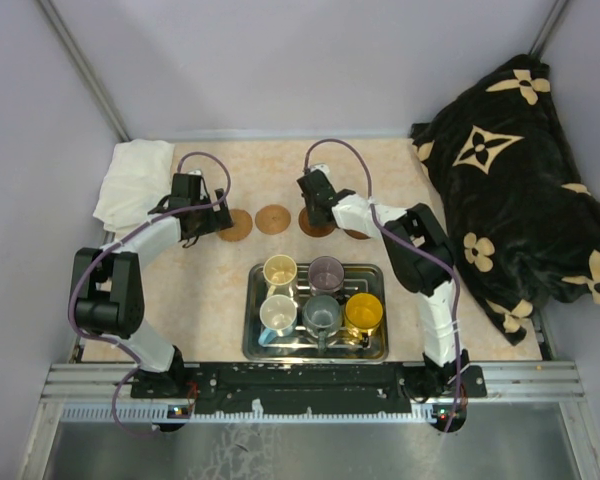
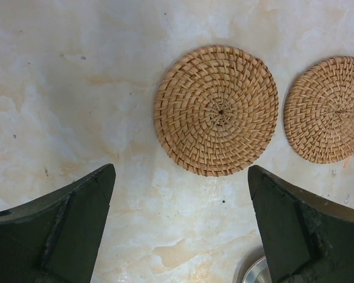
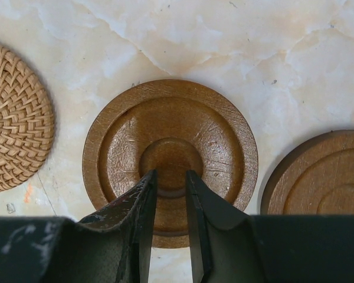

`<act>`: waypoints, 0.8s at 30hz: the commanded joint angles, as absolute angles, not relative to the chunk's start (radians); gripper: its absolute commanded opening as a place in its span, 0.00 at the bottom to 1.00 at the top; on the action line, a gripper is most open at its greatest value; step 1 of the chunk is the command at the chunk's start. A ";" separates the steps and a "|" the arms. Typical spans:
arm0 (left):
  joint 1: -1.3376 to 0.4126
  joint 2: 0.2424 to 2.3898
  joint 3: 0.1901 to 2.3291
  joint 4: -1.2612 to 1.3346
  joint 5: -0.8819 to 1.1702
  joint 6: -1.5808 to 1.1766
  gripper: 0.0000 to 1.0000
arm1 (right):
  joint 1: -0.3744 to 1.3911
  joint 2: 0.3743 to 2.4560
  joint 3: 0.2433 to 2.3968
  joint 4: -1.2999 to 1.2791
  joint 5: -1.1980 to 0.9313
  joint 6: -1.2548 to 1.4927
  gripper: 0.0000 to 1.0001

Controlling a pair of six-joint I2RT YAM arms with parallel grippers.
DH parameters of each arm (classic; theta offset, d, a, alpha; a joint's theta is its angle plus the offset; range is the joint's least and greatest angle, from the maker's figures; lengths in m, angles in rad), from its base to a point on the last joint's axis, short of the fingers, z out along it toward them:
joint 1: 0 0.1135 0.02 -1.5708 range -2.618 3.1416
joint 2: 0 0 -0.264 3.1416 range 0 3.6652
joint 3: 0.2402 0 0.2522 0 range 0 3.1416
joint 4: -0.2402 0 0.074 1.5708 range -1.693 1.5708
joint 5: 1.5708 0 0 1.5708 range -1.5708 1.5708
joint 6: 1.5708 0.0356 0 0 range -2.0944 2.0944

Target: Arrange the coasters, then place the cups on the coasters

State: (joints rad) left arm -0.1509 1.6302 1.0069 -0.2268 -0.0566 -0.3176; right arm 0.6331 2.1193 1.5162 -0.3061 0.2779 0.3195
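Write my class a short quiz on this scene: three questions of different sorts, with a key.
1. True or false: all five cups stand in the tray.
2. The left gripper is: A open and holding nothing; B shut on a coaster; C shut on a cup.
3. How many woven coasters does the left wrist view show?

Key: 1 true. 2 A. 3 two.

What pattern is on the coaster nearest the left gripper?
The coaster is woven tan basketwork in a spiral; left wrist view shows it best.
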 commanded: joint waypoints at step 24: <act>-0.155 1.617 1.005 -0.215 -0.041 -0.329 0.99 | 0.663 2.150 1.534 -0.429 0.239 0.320 0.27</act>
